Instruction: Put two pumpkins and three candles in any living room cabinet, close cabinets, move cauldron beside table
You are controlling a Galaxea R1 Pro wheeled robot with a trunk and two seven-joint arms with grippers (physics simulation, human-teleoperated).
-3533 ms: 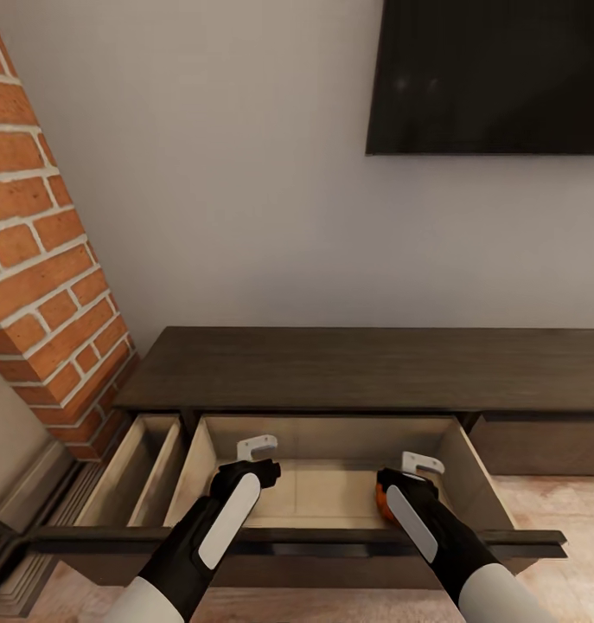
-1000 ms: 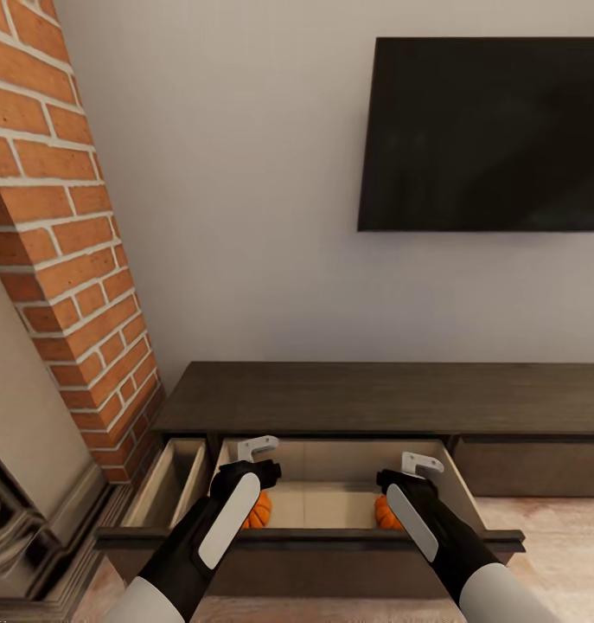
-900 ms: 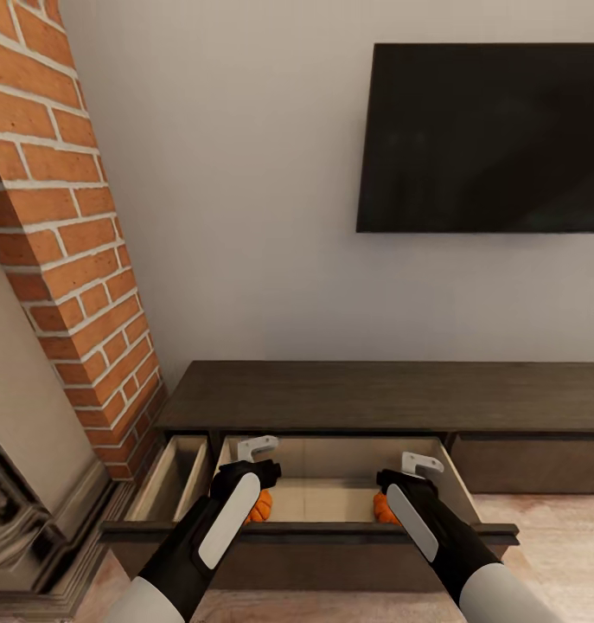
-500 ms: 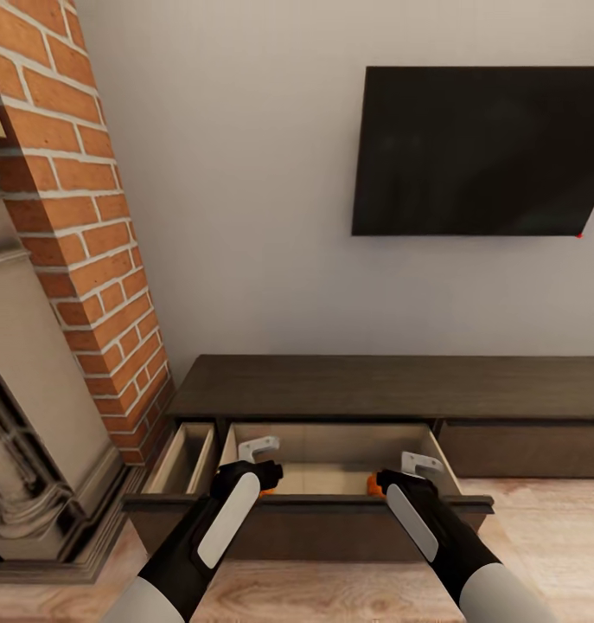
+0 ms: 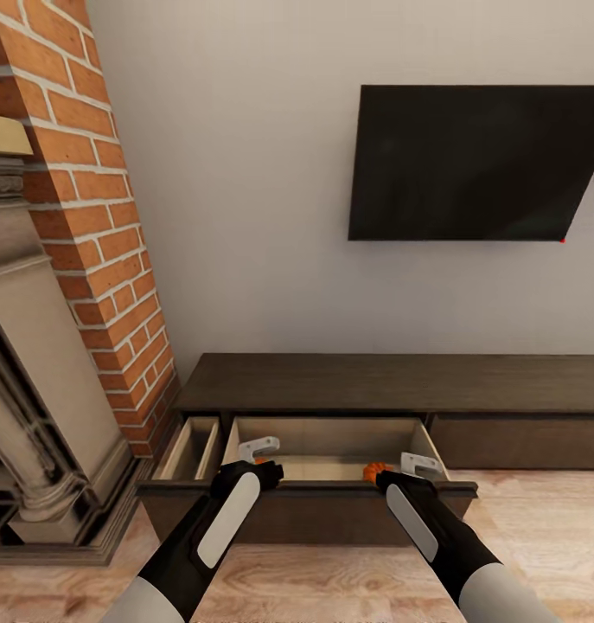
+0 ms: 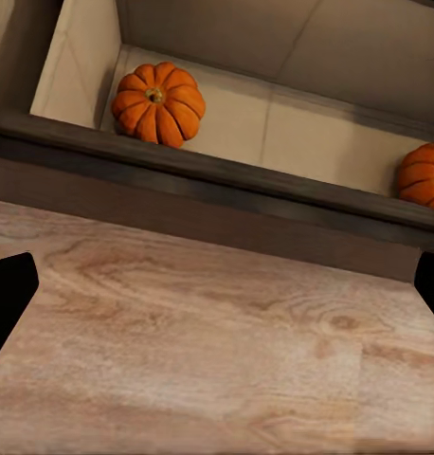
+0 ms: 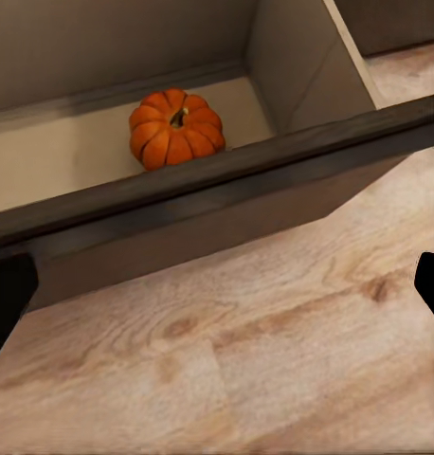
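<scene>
Head view: the left gripper (image 5: 260, 453) and the right gripper (image 5: 418, 465) are held side by side above the front edge of the cabinet (image 5: 392, 382), over its pulled-out drawer (image 5: 331, 498). Both grippers hang free of the drawer and touch nothing.

Gripper state:
- Left gripper: fingers spread wide, seen in the left wrist view as dark tips at the two opposite edges of the frame (image 6: 9, 299). Nothing sits between them.
- Right gripper: fingers likewise spread wide (image 7: 7, 299), with nothing between them.

Task objects:
- The drawer stands open. Its interior is light beige; its front is dark brown.
- Two pumpkins rest on the drawer floor, well apart from each other.
- One pumpkin (image 6: 158, 102) sits near the drawer's left wall, stem up.
- The other pumpkin (image 7: 176, 127) sits near the drawer's right wall. In the head view it shows as an orange patch (image 5: 374, 472) just beside the right gripper.
- A narrower compartment (image 5: 191, 447) to the left is part of the same drawer.

Surroundings: a dark television (image 5: 474, 163) hangs on the wall above the cabinet. A brick column (image 5: 98, 225) and a stone fireplace surround (image 5: 37, 415) stand at the left. The floor (image 5: 331, 580) is light wood.

Markings: no readable brands, labels or writing.
</scene>
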